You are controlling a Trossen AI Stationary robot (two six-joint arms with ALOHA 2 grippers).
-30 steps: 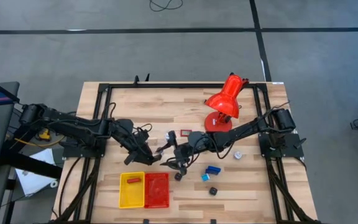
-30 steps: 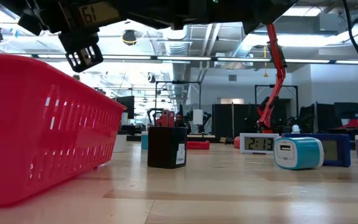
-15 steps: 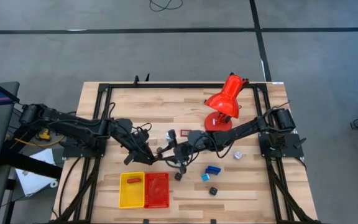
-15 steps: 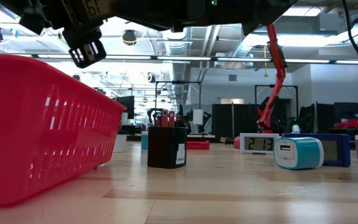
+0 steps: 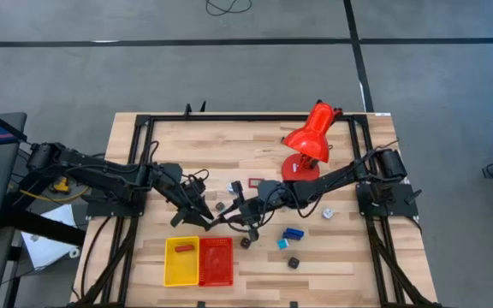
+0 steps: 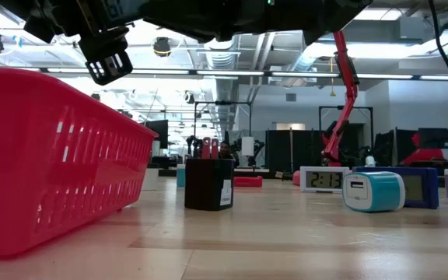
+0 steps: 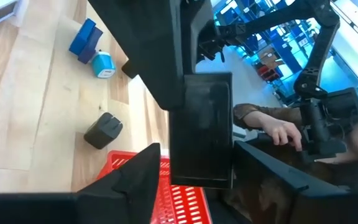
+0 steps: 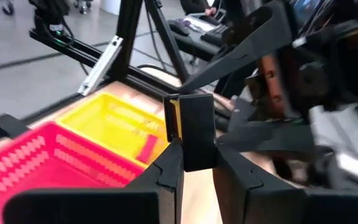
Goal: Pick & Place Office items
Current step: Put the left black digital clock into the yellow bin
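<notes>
Over the table's middle my two grippers meet tip to tip. My right gripper [image 8: 197, 163] [image 5: 232, 210] is shut on a flat black office item [image 8: 197, 127] with a yellow edge. My left gripper [image 7: 199, 147] [image 5: 205, 212] faces it, open; its fingers stand on either side of the same item [image 7: 201, 134] with a narrow gap on each side. Other office items lie on the wood: a black block [image 5: 245, 242], a blue piece [image 5: 292, 233], a blue-white piece [image 5: 282, 245], a black cube [image 5: 294, 263] and a white round piece [image 5: 327, 213]. My right gripper pinches the black item between its two fingers at the end nearest its wrist [image 8: 197, 163]. The fingers come almost level from the table's right and lie along the item. The item sticks out past the fingertips toward the left gripper, lifted clear of the table.
A yellow tray [image 5: 175, 269] holding a red piece [image 5: 185, 247] and a red tray [image 5: 216, 272] lie side by side near the front edge, below the grippers. The red desk lamp [image 5: 311, 141] stands at the back right. A person's hand [image 7: 281, 132] shows beyond the table.
My right gripper's fingers have drawn together on the black item held out between the two arms. Both arms have kept their place over the table's middle.
</notes>
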